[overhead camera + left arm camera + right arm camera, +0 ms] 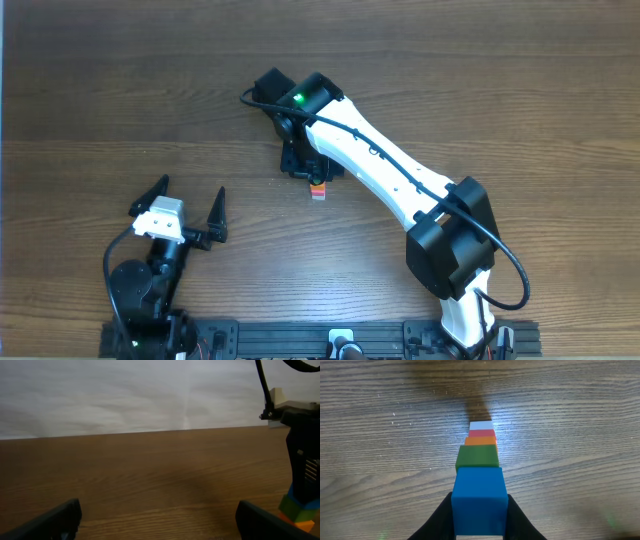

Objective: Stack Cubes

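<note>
While the blue cube [480, 495] is pinched between the jaws of the right gripper [480, 522], it tops a stack [318, 190] near the middle of the table. Directly under it is the green cube [477, 456], then the orange cube [481, 440], the red cube [481, 433] and a white cube [481, 425] at the bottom on the wood. Looking straight down the column, I cannot be sure whether the blue cube rests flat on the green one or hangs just above it. From the left wrist view the two appear to touch.

The step in hand looks like placing the top cube, with the tower all but built. The next move probably calls for settling the blue cube square on the green. The jaws would then part gently and lift straight up, since a column this tall and narrow could topple at a sideways nudge.

The left gripper [192, 187] is held up off the table near its own base, jaws spread wide and holding nothing, well apart from the stack.

The table [520, 90] is dark wood-grain board, and a pale wall [100, 395] rises behind its far edge.
</note>
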Robot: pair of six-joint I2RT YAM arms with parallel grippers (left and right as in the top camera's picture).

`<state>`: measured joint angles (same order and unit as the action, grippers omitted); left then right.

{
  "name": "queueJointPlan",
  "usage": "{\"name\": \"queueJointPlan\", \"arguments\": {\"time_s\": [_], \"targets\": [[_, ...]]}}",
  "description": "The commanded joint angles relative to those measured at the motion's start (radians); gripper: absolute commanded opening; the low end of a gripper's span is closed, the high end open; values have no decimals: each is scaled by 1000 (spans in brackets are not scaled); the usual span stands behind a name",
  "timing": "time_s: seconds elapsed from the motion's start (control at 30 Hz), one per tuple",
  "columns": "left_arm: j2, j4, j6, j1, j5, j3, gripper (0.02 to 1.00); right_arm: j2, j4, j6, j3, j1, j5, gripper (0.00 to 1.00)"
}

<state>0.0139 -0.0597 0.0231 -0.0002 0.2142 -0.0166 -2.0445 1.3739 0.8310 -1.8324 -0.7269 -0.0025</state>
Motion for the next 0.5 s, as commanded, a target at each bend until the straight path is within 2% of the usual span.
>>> {"name": "queueJointPlan", "arguments": {"time_s": [0.03,0.27,0.5], "targets": [[-7,5,11,5,13,10,1000,38,-1,6,9,7,-1,115],[-7,5,11,5,13,10,1000,38,-1,6,9,7,-1,244],[-7,5,11,5,13,10,998,38,2,6,9,7,-1,299]]}}
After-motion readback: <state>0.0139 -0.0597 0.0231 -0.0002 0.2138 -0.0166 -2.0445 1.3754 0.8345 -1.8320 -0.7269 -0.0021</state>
